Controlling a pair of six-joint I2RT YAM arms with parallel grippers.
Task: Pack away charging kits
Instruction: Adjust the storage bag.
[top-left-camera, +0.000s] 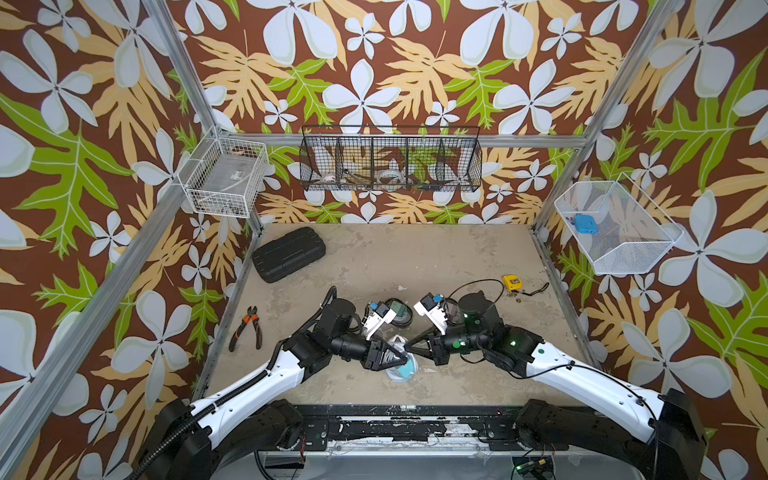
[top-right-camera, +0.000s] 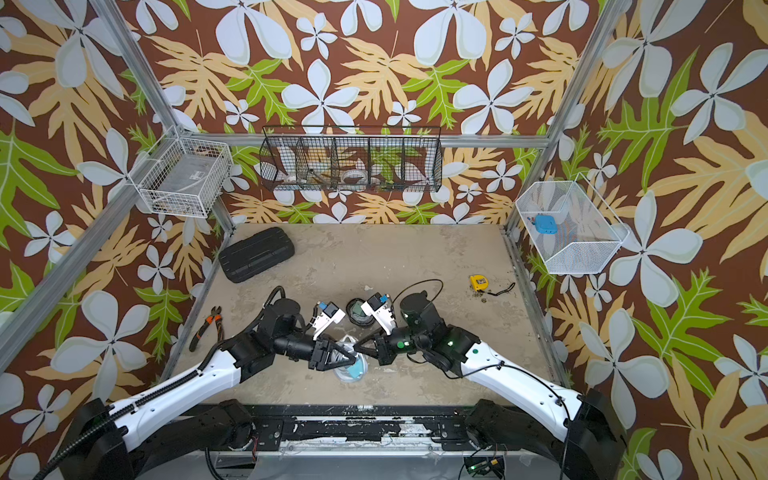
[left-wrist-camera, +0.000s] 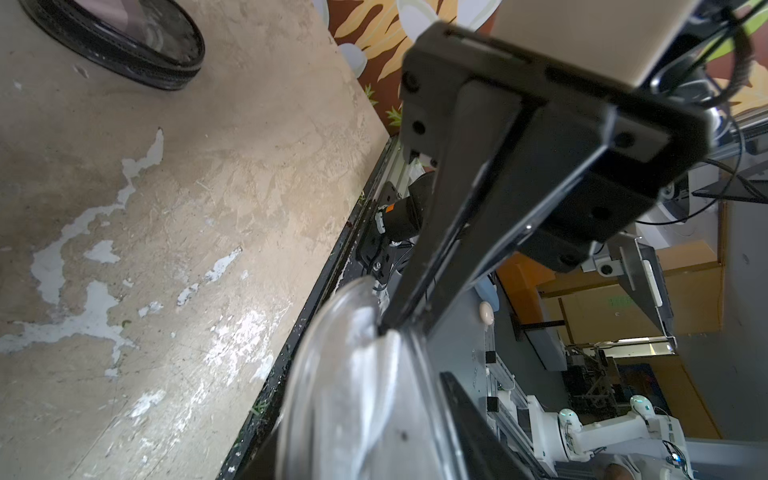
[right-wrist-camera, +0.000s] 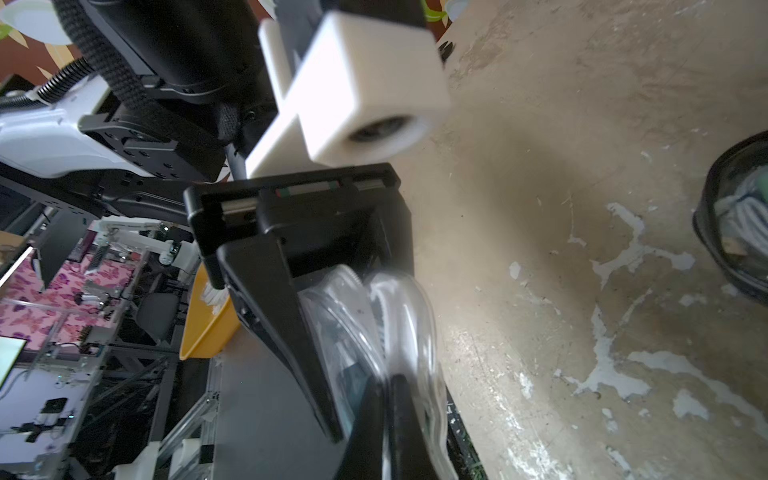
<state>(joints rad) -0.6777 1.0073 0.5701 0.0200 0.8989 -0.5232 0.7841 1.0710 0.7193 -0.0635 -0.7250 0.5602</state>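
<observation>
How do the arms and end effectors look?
Left arm and right arm: white shells, black joints. Black ribbed conduit on the left, thin black cable and green lights on the right. Left end effector and right end effector: black, tapered fingers.

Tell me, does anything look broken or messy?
Yes. The table has white patches where its coating flaked off. The clear pouch looks squashed and bent where the right gripper pinches its rim. The pliers and tape measure lie loose on the table too.

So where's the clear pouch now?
The clear pouch is front-centre of the table in both top views, between left tool and right tool, near the black-rimmed pouch.
</observation>
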